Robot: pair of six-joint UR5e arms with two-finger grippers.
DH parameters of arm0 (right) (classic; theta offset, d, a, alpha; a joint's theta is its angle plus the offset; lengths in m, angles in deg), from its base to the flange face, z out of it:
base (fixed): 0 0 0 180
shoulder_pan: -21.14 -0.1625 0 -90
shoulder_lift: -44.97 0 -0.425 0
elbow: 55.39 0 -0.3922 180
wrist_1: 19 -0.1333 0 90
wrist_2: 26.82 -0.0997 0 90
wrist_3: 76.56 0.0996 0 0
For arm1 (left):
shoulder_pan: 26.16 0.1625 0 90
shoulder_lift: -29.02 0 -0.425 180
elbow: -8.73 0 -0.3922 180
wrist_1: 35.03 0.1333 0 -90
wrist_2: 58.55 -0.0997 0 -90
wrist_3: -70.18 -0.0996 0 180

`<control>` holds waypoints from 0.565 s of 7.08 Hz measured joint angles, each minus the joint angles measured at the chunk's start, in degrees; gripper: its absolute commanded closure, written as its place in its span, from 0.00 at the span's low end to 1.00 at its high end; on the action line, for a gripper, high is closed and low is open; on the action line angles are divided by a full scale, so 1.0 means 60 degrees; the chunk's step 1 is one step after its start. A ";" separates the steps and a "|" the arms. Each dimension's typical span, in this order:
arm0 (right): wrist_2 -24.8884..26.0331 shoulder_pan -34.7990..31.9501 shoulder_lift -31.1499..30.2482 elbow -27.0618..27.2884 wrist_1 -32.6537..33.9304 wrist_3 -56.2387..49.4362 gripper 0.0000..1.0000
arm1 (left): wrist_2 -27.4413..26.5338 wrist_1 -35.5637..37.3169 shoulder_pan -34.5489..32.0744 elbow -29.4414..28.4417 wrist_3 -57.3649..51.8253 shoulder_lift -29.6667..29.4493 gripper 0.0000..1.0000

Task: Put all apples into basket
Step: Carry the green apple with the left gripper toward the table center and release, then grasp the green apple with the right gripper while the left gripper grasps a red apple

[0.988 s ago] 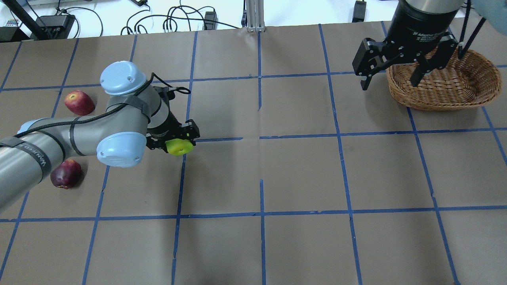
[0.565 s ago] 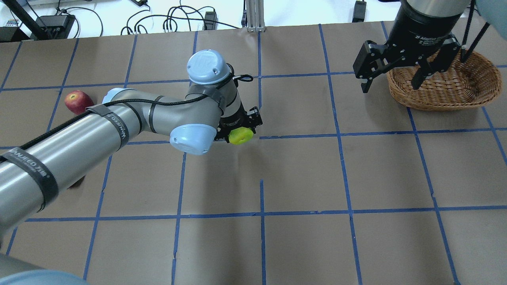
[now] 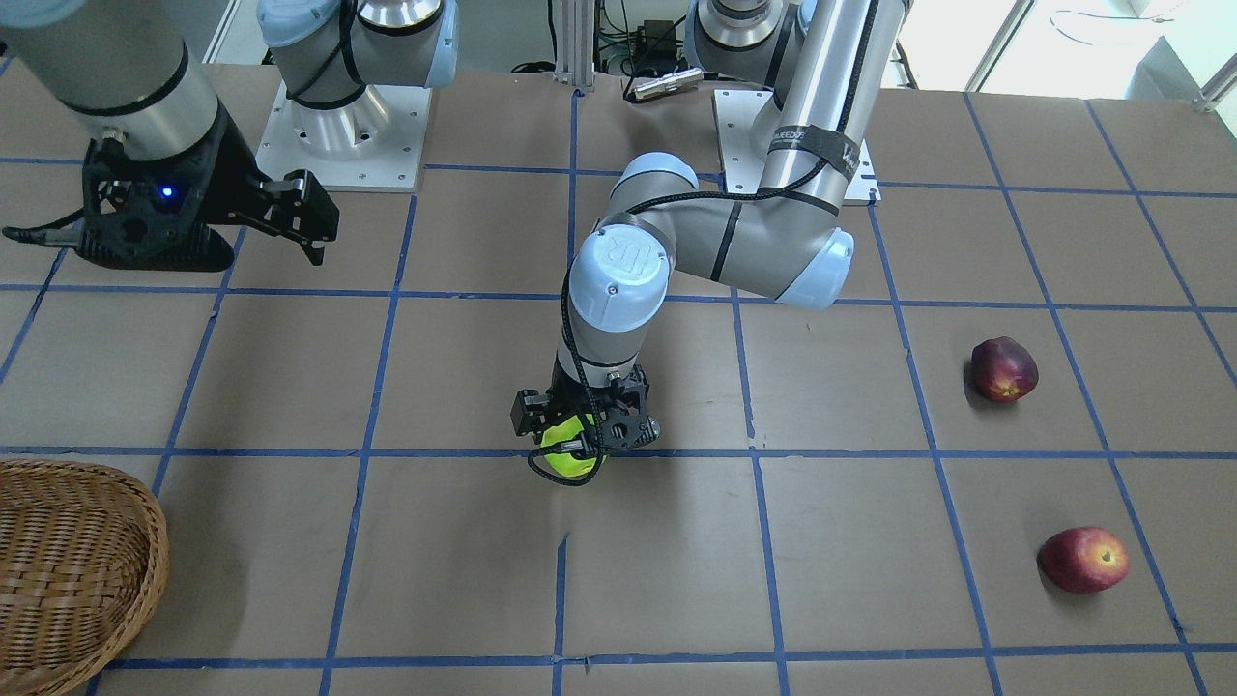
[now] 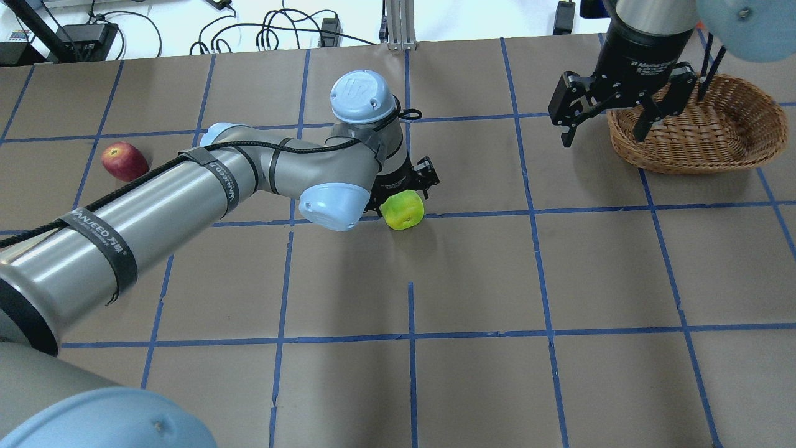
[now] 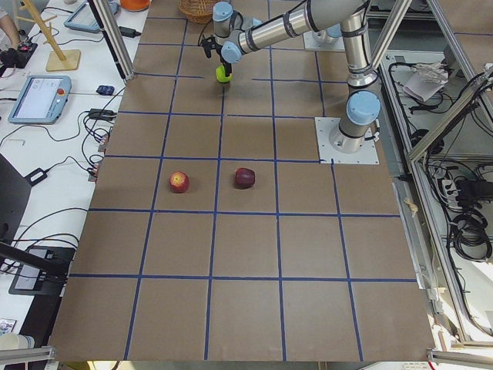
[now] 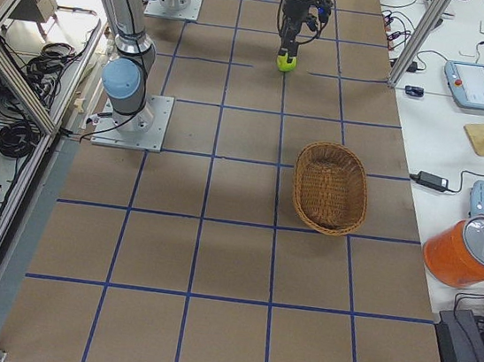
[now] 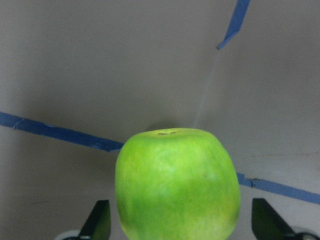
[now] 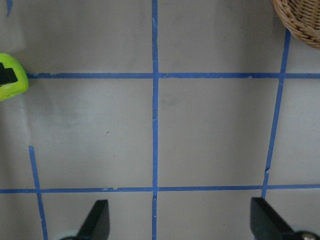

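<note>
Green apple (image 4: 404,210) is just below my left gripper (image 3: 583,437), the fingers open and not holding it, above the brown paper table (image 4: 559,280), near the middle. My right gripper (image 4: 606,118) hangs with its fingers spread wide and holding nothing, just beside the basket (image 4: 703,134). I see the dark red apple (image 3: 1003,369) and the lighter red apple (image 3: 1083,559) lying on the table, well apart from the basket.
</note>
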 measured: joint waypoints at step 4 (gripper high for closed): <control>-0.0393 -0.0625 0.1213 -0.0005 0.1428 0.0158 0.00 | -0.1428 -0.4818 0.2596 -0.1204 -0.5165 0.1393 0.00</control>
